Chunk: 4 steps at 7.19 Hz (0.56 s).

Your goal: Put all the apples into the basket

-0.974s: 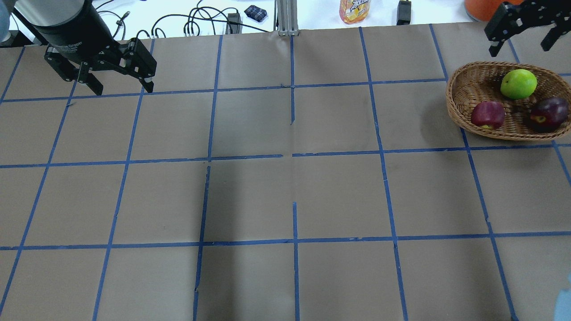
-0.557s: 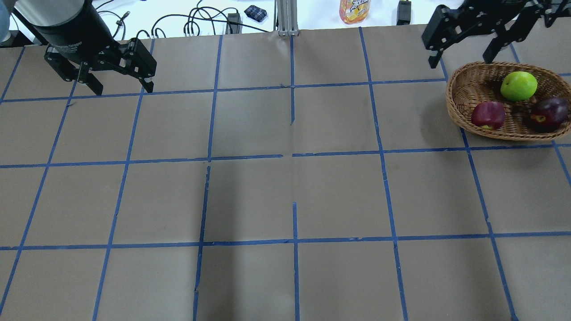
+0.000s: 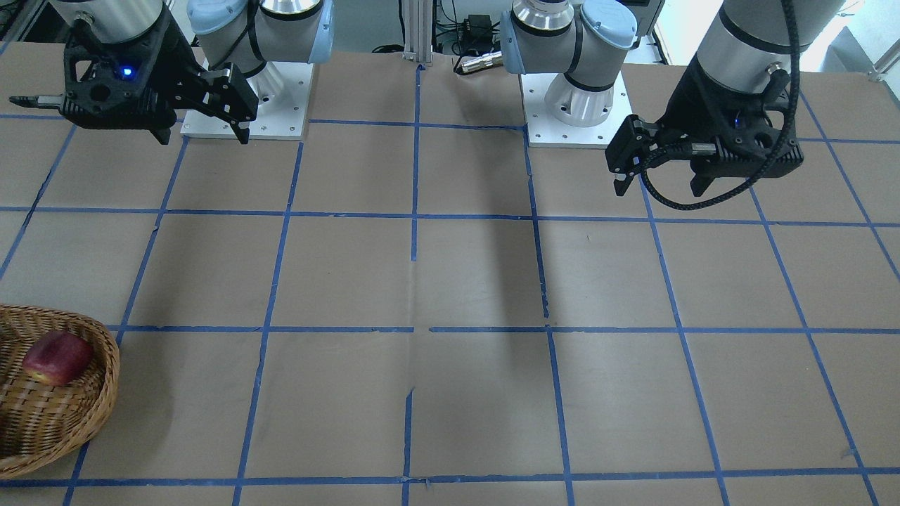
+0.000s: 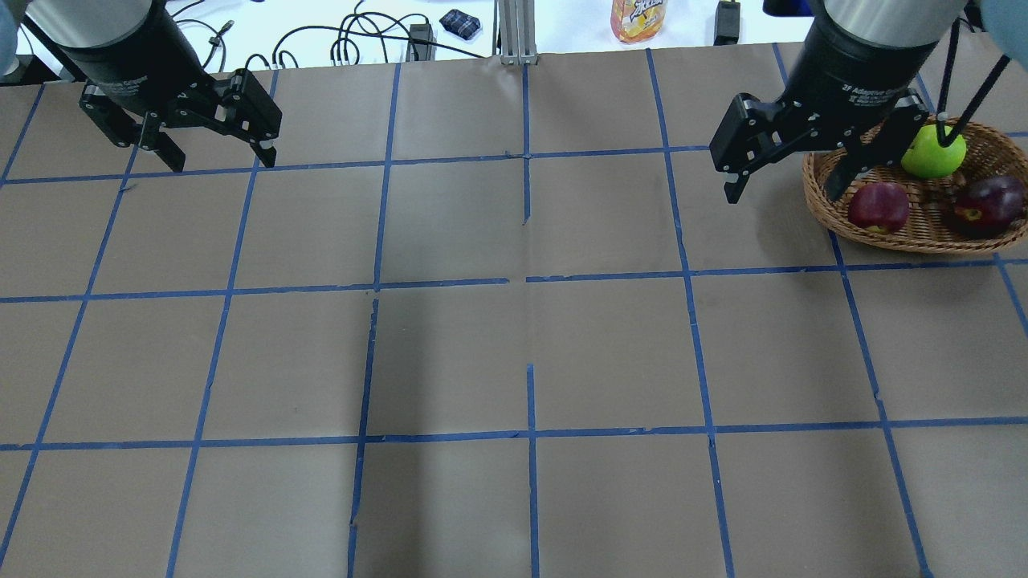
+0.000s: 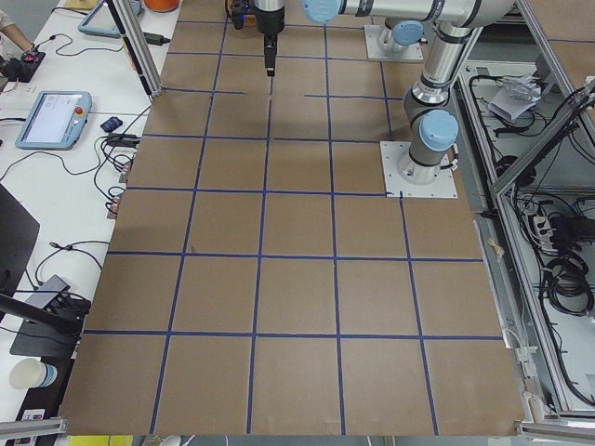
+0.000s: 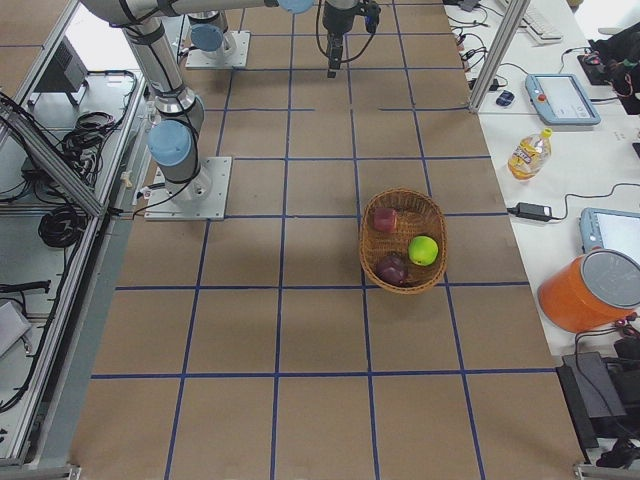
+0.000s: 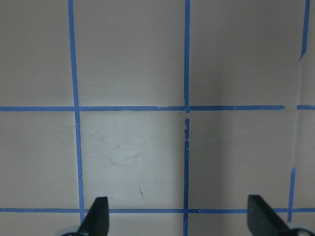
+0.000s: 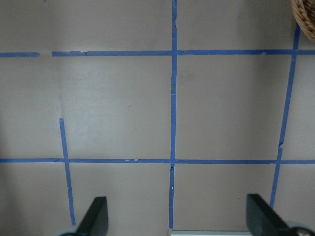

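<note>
The brown wicker basket (image 4: 915,241) stands at the table's far right. In it lie the red apple (image 4: 879,206), the dark maroon apple (image 4: 988,205) and the lime green apple (image 4: 932,152). The exterior right view shows the basket (image 6: 365,245) with all three inside. The front view shows the basket (image 3: 70,414) and the red apple (image 3: 58,357). My right gripper (image 4: 781,195) is open and empty, in the air just left of the basket's rim. My left gripper (image 4: 223,163) is open and empty over the far left of the table.
Blue tape marks a grid on the brown table cover. An orange drink bottle (image 4: 638,18), cables and an aluminium post (image 4: 518,32) sit along the far edge. An orange container (image 6: 590,290) stands beyond the basket. The basket's rim (image 8: 305,14) shows in the right wrist view.
My right gripper has moved from the far right corner behind the basket leftward and nearer, to beside the basket's left rim. The left arm and the apples have not moved.
</note>
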Each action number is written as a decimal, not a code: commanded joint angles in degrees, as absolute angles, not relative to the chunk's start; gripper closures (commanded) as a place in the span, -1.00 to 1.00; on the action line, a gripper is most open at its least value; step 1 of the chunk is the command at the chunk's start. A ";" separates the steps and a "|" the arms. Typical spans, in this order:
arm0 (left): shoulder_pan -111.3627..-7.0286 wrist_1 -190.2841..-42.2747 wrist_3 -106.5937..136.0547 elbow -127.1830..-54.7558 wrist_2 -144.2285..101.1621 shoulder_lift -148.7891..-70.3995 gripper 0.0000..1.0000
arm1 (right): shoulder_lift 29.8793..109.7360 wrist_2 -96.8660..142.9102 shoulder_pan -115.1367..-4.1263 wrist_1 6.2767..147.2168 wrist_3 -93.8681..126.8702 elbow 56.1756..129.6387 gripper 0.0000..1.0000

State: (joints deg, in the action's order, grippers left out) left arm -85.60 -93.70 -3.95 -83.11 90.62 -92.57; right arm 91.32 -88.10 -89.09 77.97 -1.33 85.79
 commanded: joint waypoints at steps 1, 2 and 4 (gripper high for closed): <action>-85.61 -93.69 -3.96 -83.14 90.70 -92.55 -1.00 | 91.50 -88.33 -89.12 78.13 -1.23 87.18 -1.00; -85.61 -93.69 -3.96 -83.14 90.70 -92.55 -1.00 | 91.67 -88.07 -89.12 78.22 -1.23 88.06 -1.00; -85.61 -93.60 -3.96 -83.14 90.88 -92.81 -1.00 | 91.58 -88.50 -89.12 78.31 -1.32 89.38 -1.00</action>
State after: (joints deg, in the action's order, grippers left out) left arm -85.61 -93.67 -3.95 -83.14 90.71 -92.60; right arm 91.59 -88.34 -89.12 78.23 -1.29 88.59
